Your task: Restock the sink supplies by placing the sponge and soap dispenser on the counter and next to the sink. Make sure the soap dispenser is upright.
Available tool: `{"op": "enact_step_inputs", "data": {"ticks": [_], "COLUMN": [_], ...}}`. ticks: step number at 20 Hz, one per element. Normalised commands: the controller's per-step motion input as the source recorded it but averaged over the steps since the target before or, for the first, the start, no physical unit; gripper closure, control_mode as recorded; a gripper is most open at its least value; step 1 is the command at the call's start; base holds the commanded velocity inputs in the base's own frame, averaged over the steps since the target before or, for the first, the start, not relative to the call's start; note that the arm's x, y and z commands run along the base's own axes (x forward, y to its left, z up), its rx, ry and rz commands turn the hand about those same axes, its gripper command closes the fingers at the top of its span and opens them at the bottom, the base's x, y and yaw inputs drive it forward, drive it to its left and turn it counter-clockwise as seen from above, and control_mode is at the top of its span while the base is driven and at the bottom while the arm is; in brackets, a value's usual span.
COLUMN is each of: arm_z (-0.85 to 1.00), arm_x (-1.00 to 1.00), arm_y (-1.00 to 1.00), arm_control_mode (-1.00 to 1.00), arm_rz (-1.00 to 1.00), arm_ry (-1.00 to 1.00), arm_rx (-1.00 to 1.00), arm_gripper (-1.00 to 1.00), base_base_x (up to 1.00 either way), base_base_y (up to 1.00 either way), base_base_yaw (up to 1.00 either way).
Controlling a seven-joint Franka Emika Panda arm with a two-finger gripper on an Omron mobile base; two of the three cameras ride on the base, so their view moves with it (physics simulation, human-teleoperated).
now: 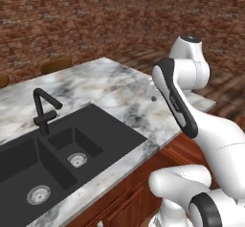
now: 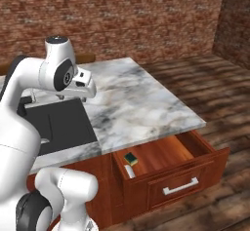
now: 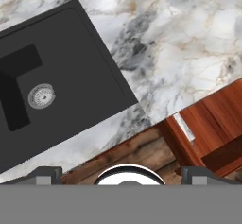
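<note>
The claw [image 3: 121,173] hangs above the tabletop [image 2: 141,103], looking down on the black sink [image 3: 52,86] and the marble beside it; its jaws stand wide apart and hold nothing. In the open wooden drawer [image 2: 171,169] below the tabletop's edge, the sponge [image 2: 130,158] lies near the left end, with the soap dispenser [image 2: 129,171] on its side just in front of it.

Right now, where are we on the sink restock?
Done: the drawer under the counter stands open. Inside it at the left end lie the sponge and a pale bottle on its side, likely the soap dispenser. In hand: nothing; the gripper is open, high over the counter edge by the sink. Left: move both items beside the sink, dispenser upright.
</note>
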Motion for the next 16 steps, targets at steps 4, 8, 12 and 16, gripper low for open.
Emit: {"op": "enact_step_inputs", "data": {"ticks": [4, 8, 12, 16], "arm_z": [0.00, 0.00, 0.00, 0.00], "arm_x": [0.00, 0.00, 0.00, 0.00], "arm_y": [0.00, 0.00, 0.00, 0.00], "arm_control_mode": [1.00, 1.00, 1.00, 1.00], "arm_rz": [0.00, 0.00, 0.00, 0.00], "arm_ry": [0.00, 0.00, 0.00, 0.00], "arm_rx": [0.00, 0.00, 0.00, 0.00], "arm_gripper": [-1.00, -1.00, -1.00, -1.00], "base_base_x": [0.06, 0.22, 0.23, 0.03], "base_base_y": [0.03, 0.02, 0.00, 0.00], "base_base_yaw": [-0.03, -0.01, 0.00, 0.00]}}
